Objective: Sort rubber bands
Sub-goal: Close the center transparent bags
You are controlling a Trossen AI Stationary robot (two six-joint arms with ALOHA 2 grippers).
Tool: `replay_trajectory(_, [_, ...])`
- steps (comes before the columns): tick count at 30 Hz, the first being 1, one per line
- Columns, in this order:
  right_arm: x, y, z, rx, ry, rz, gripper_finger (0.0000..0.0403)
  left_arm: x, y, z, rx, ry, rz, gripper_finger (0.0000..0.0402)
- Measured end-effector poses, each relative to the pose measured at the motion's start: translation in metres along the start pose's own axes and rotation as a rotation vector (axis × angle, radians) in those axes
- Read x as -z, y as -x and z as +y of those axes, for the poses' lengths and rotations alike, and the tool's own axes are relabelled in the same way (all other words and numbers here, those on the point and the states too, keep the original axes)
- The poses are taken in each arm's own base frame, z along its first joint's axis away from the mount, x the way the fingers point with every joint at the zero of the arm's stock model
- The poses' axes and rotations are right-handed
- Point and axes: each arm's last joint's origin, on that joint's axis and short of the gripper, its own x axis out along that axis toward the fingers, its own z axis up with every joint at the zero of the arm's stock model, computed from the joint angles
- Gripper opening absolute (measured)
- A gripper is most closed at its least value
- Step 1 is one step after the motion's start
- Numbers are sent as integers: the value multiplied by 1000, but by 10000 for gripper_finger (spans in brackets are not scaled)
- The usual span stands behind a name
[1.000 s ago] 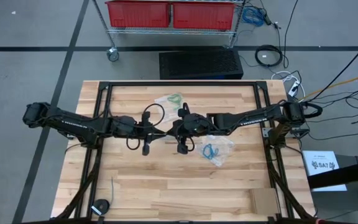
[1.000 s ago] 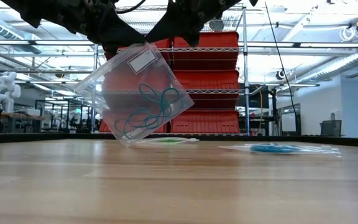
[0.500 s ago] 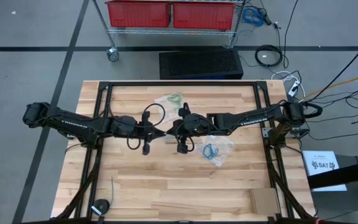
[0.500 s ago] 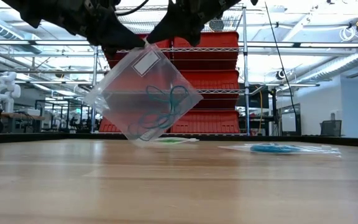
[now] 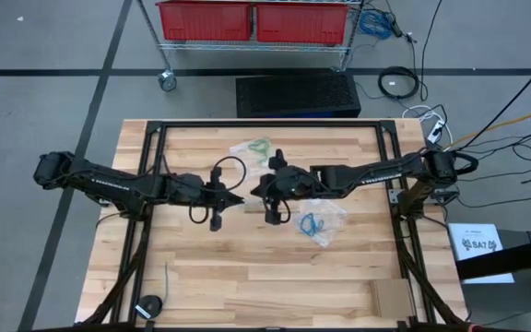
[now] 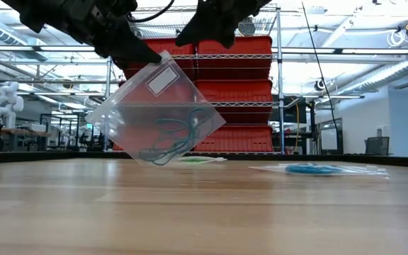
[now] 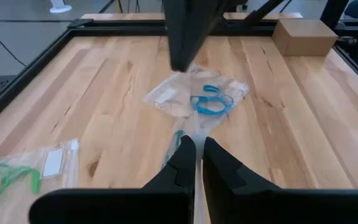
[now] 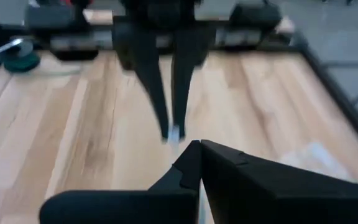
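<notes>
Light butcher-block wooden table (image 5: 247, 277) w/ a black metal frame (image 5: 265, 124) round its edges. On top, far side near centre: clear plastic zip bag w/ light green rubber bands (image 5: 252, 148), flat. Right of centre: second clear zip bag w/ bright blue rubber bands (image 5: 319, 221), also flat. Near-left corner: round black disc (image 5: 148, 306). Near-right corner: small tan wooden block (image 5: 394, 297), by the frame.

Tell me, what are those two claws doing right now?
Left claw shut on clear bag, held above table. Right claw shut, beside it. Teal rubber bands inside bag. Nothing in the way.
</notes>
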Motion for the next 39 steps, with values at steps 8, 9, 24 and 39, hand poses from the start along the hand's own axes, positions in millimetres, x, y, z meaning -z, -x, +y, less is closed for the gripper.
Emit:
replay_trajectory(8, [21, 5, 0, -2, -70, 224, 0, 5, 0, -5, 124, -4, 51, 47])
replay_trajectory(9, [23, 6, 1, -17, -79, 248, 0, 7, 0, -6, 138, -7, 75, 60])
replay_trajectory(24, [76, -69, 6, -15, -44, 394, 0, 47, 12, -36, 233, 195, 491, 114])
replay_trajectory(39, [114, -120, 29, -224, -158, 398, 0, 85, 13, -33, -161, 312, 566, 6])
